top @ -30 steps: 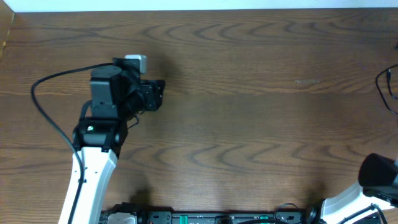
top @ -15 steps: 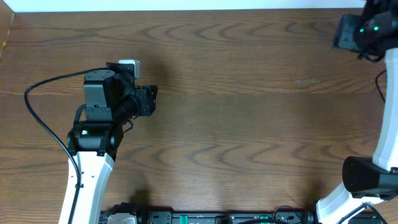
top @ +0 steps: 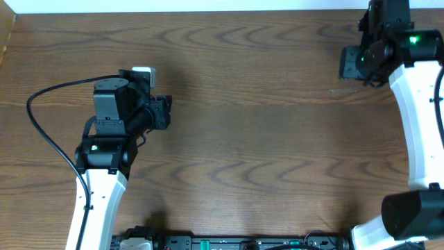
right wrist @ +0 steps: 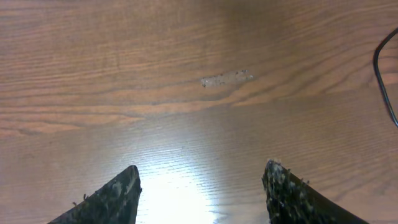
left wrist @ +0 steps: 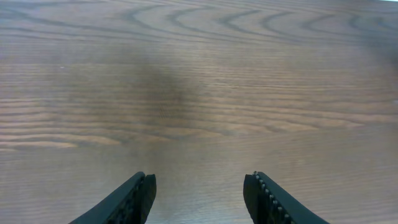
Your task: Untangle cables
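Note:
No white cord shows in any view. A thin black line runs along the right edge of the right wrist view; I cannot tell whether it is the black cable or an arm wire. My left gripper is over the left part of the table, open and empty, with only bare wood between its fingers. My right gripper is at the far right of the table, open and empty, its fingers over bare wood.
A thick black wire loops from the left arm over the table's left side. A pale scuff marks the wood ahead of the right gripper, also in the overhead view. The table's far edge meets a white wall.
The right arm has swung from the near right corner up to the far right, then a little left and nearer. The left arm shifted slightly left.

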Controlling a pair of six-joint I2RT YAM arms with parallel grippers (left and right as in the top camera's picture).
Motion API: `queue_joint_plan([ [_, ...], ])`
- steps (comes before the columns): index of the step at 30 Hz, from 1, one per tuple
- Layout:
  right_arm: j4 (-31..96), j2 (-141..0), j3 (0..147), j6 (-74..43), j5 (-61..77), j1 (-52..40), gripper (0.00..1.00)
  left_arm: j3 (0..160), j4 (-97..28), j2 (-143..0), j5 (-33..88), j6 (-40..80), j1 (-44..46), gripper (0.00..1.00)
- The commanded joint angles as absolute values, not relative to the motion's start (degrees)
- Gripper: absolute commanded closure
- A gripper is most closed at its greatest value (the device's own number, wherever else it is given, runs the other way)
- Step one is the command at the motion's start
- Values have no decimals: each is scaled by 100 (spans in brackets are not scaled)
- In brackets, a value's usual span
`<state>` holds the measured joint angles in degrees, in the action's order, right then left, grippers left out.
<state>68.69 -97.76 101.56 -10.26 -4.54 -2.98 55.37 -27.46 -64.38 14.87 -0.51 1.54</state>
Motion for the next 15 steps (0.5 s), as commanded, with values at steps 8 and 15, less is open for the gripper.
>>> queue_joint_plan([
  [8, 5972, -8812, 8892, -965, -823, -298, 40, 5649, -2847, -6355, 1236, -163, 137, 49],
  [15, 5760, -8250, 8440, -913, -823, -294, 37, 5649, -2851, -6355, 1236, -143, 137, 49],
])
